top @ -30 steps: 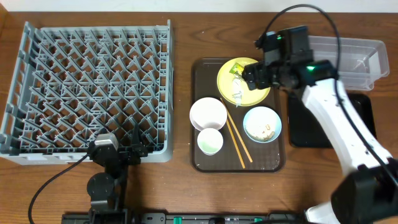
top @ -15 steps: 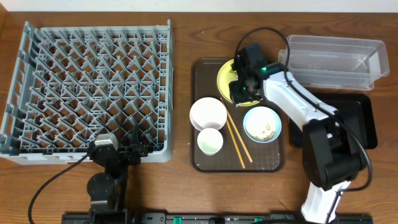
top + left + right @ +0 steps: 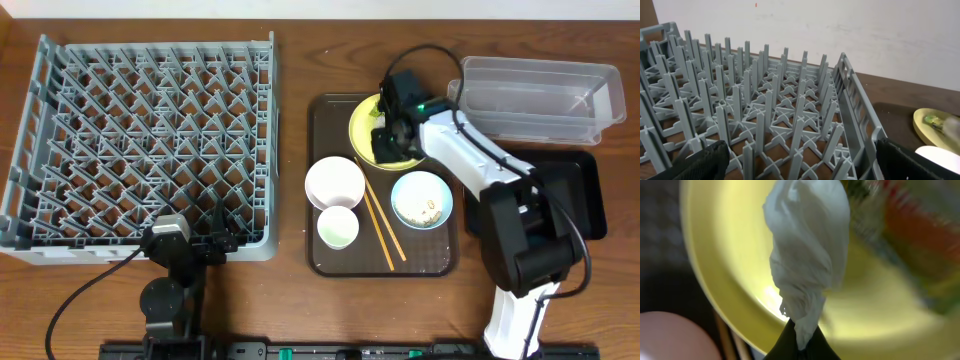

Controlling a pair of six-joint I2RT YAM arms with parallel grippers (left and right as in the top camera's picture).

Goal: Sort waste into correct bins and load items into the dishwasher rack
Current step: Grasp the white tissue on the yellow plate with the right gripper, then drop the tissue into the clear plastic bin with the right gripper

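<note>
My right gripper is low over the yellow plate, shut on the crumpled white tissue. The tissue's lower end is pinched between the dark fingertips, above the plate. The snack wrapper is a blur on the plate beside it. My left gripper stands open at the near edge of the dishwasher rack, with only rack pegs between its fingers. On the brown tray sit a white bowl, a small cup, the chopsticks and a light blue bowl holding rice scraps.
The brown serving tray lies in the middle of the table. A clear tub stands at the back right, and a black tray lies in front of it, partly under my right arm.
My right arm came down from just above the yellow plate. Its jaws closed on the tissue. The left arm has not moved.
</note>
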